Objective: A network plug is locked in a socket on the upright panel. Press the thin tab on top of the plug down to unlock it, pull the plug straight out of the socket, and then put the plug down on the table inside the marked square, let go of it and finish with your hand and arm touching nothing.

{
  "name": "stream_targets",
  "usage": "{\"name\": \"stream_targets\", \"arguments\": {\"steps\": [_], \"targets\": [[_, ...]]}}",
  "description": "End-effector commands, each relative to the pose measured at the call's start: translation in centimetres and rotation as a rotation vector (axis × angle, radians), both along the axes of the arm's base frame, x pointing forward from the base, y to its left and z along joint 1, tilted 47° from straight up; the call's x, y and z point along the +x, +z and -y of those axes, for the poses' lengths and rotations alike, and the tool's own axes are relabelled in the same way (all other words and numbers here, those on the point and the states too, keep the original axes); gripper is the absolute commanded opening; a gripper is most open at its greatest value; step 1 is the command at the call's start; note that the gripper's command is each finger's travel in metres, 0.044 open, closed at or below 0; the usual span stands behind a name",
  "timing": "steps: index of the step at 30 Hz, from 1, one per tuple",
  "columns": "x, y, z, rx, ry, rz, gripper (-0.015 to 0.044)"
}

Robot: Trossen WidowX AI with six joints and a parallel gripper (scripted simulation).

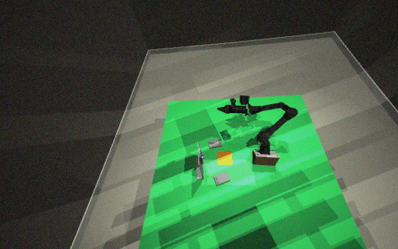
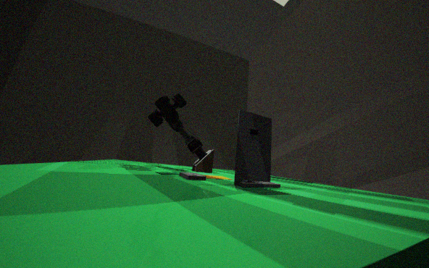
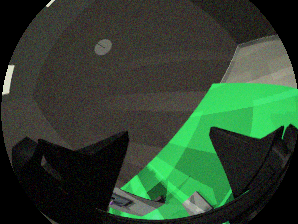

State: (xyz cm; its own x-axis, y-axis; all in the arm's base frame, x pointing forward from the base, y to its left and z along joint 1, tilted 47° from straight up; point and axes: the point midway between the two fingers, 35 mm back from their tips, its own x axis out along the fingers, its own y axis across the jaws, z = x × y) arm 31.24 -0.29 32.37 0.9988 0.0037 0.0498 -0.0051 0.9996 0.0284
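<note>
The upright panel point(image 1: 199, 169) point(image 2: 253, 156) stands on the green mat and also shows low in the wrist view point(image 3: 146, 206). A tiny purple plug point(image 1: 203, 157) is at the panel's face, on the side toward the arm base; its tab is too small to make out. The marked square point(image 1: 224, 158) point(image 2: 219, 177), orange and yellow, lies flat between the panel and the arm base. My gripper point(image 1: 218, 109) point(image 3: 170, 133) is open with nothing between its fingers. It is up in the air, off to one side of the panel and away from the plug.
A low grey block point(image 1: 215, 144) point(image 3: 198, 202) lies beside the panel on the gripper's side. Another flat grey block point(image 1: 221, 178) lies on the far side of the square. The arm base point(image 1: 265, 159) point(image 2: 204, 163) stands behind the square, opposite the panel.
</note>
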Motion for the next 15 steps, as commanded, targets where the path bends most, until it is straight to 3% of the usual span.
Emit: {"name": "stream_targets", "arguments": {"steps": [1,9,15], "targets": [[0.0,0.0,0.0,0.001,0.001,-0.001,0.0374],[2.0,-3.0,-1.8,0.067,0.044,-0.044,0.0164],[3.5,-6.1,-3.8,0.131,0.084,-0.09,0.0156]]}}
